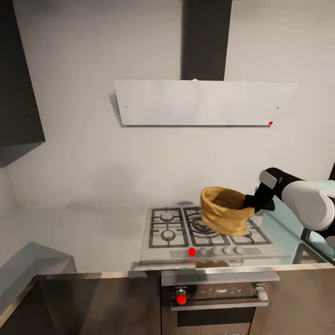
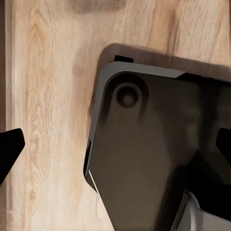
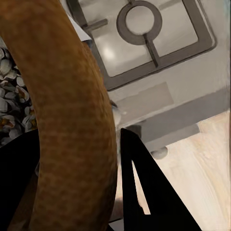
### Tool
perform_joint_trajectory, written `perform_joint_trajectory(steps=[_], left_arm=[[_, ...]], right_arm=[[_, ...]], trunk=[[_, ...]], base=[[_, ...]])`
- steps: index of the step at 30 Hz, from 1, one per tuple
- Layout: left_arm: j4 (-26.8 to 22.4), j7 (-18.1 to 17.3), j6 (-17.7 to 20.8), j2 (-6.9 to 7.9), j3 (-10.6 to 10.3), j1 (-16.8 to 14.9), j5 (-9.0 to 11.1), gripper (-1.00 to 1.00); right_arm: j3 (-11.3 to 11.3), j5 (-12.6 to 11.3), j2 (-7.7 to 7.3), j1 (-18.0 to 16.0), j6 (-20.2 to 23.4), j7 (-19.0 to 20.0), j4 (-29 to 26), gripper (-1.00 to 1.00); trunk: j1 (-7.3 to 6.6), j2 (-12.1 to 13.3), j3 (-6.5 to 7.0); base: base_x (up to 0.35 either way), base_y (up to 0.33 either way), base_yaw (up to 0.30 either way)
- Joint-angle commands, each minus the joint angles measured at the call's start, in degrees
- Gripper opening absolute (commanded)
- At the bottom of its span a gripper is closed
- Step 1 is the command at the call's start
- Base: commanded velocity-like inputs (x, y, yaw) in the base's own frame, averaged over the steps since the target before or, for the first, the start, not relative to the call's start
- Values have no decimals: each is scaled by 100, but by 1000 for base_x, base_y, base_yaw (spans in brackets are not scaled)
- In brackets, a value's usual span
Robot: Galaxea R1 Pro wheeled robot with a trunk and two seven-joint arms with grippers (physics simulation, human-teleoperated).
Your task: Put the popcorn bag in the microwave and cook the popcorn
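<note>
The golden-tan popcorn bag hangs tilted over the right burners of the hob, mouth up and towards the wall. My right gripper is shut on the bag's rim at its right side. In the right wrist view the rolled rim runs between the black fingers, and pale speckled popcorn shows inside. A pale-blue box, the microwave, stands just right of the hob under my right arm. My left gripper hangs open over the wood floor and my dark base.
The grey countertop stretches left of the hob. A steel built-in oven with knobs sits below the hob. The white angled hood hangs on the wall above. A dark cabinet is at the upper left.
</note>
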Motion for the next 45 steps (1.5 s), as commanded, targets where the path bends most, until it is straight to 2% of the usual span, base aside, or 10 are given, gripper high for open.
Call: perform_joint_trajectory(steps=[1, 37, 45], left_arm=[[-11, -4, 30, -1, 26, 1, -1, 100], [-11, -4, 21, 52, 26, 1, -1, 100], [-11, -4, 21, 44, 26, 1, -1, 100]], right_arm=[[-52, 11, -2, -5, 3, -42, 11, -100], [-51, 11, -2, -5, 19, -42, 11, -100], [-50, 13, 0, -5, 6, -42, 13, -100]], trunk=[[2, -3, -2], [2, -3, 44], [2, -3, 55]], base=[[0, 0, -279], [0, 0, -279], [-191, 0, -152]])
